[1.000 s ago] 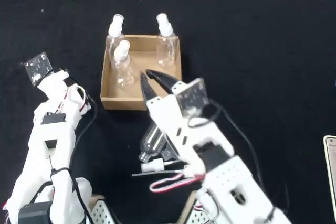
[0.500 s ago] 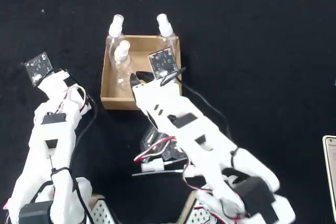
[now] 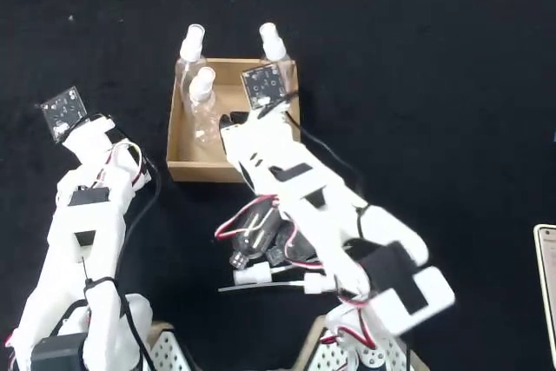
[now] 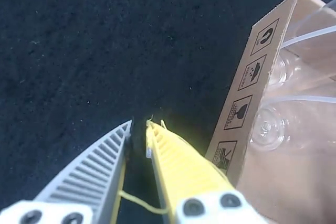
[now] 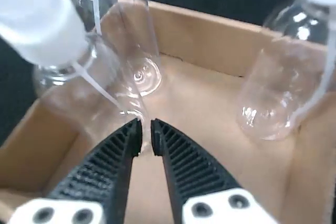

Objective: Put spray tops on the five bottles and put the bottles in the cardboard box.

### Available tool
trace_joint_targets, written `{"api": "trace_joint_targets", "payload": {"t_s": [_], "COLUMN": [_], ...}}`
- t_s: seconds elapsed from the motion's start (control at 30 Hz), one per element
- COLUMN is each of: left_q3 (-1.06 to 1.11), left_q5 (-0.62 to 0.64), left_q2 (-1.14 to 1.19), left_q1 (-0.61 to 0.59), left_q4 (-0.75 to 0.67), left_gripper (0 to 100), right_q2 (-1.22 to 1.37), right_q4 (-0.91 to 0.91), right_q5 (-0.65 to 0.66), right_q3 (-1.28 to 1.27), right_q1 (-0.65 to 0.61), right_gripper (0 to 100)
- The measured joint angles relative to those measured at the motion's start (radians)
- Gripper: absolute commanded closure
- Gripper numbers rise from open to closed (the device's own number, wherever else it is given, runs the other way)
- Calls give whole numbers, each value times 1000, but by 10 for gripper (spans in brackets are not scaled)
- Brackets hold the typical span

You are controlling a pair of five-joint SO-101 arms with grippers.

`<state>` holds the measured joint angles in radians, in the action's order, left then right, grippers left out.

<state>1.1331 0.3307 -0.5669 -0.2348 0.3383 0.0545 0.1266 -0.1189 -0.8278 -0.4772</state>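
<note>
Your right gripper (image 5: 146,127) is down inside the cardboard box (image 5: 210,35), jaws nearly closed with just a slit between them and nothing in them. Right past its tips is a capped bottle (image 5: 79,77). A second bottle (image 5: 137,51) stands just behind that one, and a third bottle (image 5: 278,93) sits off to the other side by the far wall. So three are capped and boxed.

Well back from that gripper, down by the arm's base, a bare bottle (image 3: 254,234) lies on the desk (image 3: 434,128) with a loose spray top (image 3: 250,274) just beside it. Anything more under the arm is hidden.

Your left gripper (image 4: 139,125) hangs just outside the box wall, also almost closed and empty.

I'd say you're between bottles. Next up is pushing the nearest one back and left with the closed jaws, then opening wide for that bare bottle and top.
</note>
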Motion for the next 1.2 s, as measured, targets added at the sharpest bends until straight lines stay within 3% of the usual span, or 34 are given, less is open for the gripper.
{"api": "trace_joint_targets", "payload": {"t_s": [0.7,1.2], "left_q3": [0,0], "left_q5": [0,0], "left_q2": [0,0], "left_q1": [0,0], "left_q4": [0,0], "left_gripper": [970,970], "right_q2": [233,199], "right_q4": [0,0], "right_q5": [0,0], "right_q3": [198,173], "right_q1": [0,-2], "right_gripper": [987,987]}}
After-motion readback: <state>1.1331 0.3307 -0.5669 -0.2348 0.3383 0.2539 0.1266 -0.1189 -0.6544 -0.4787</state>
